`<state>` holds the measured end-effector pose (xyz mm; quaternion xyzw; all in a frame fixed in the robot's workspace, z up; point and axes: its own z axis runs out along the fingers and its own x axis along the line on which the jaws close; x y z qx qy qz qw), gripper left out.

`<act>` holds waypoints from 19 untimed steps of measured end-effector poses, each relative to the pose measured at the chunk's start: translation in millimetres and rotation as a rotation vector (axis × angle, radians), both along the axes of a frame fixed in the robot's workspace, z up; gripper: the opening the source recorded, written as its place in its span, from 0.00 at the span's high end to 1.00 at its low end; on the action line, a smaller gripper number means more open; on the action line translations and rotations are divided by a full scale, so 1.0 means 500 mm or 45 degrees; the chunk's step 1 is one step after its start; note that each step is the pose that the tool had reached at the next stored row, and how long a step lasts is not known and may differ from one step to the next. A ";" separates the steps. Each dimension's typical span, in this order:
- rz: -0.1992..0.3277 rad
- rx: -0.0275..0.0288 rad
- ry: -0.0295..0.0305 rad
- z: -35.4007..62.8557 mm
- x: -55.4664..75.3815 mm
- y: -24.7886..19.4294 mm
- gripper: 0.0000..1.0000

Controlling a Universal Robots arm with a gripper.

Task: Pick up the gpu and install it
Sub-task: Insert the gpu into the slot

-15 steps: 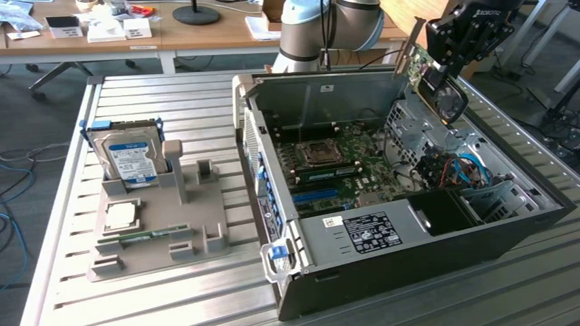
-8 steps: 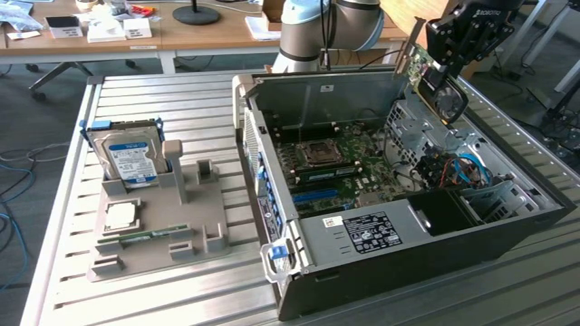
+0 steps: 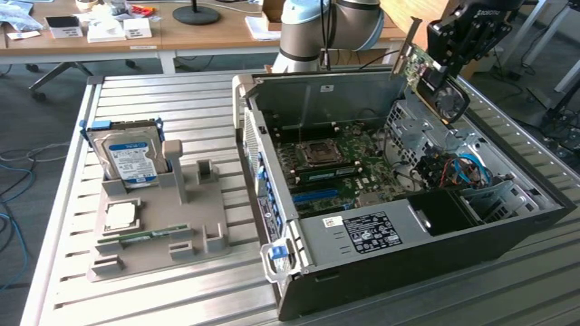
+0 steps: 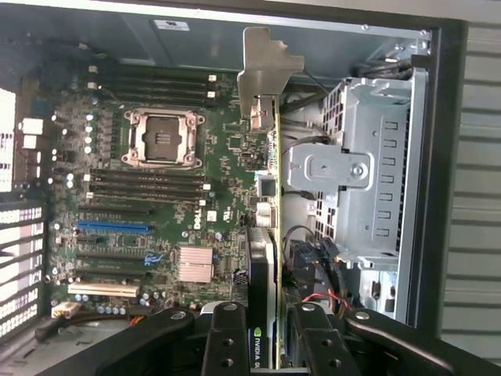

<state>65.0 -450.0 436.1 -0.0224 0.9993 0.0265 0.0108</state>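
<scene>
1. Gripping the gpu [image 3: 420,68], the gripper [image 3: 442,61] hung above the far side of the open computer case [image 3: 507,231], toward the exterior view's right.
2. Its jaws were closed on the card. In the wrist view the black fingers [image 4: 227,345] of the gripper [image 4: 270,348] pressed on either side of the gpu [image 4: 270,211], which was seen edge-on between them.
3. The gpu was in the air, clear of the motherboard [image 3: 354,170]. Its silver bracket [image 3: 405,47] pointed up and away from the gripper, and its round black block [image 3: 450,102] showed just below the gripper.
4. In the wrist view the silver bracket [image 4: 266,70] reached toward the case wall. The card's edge ran between the motherboard [image 4: 180,196] and the silver drive cage [image 4: 368,172].
5. The processor socket [image 4: 162,137] sat on the board beside long rows of black slots, well apart from the card.
6. On the exterior view's left, well apart from the case, a gray holder [image 3: 181,210] rested on the slatted metal table [image 3: 136,299].
7. A hard drive [image 3: 132,157] with a blue-white label stood upright in the holder. A small square chip [image 3: 121,216] lay just in front of it.
8. A narrow green memory stick [image 3: 145,236] lay flat in the holder, near the chip.
9. The arm's pale base [image 3: 331,27] rose behind the case.
</scene>
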 end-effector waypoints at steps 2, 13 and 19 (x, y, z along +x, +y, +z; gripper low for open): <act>0.026 0.0000 0.0000 0.000 0.000 0.0000 0.73; 0.170 0.0000 0.0000 0.000 -0.001 0.0000 0.73; 0.236 0.0000 0.0000 0.000 -0.001 0.0000 0.73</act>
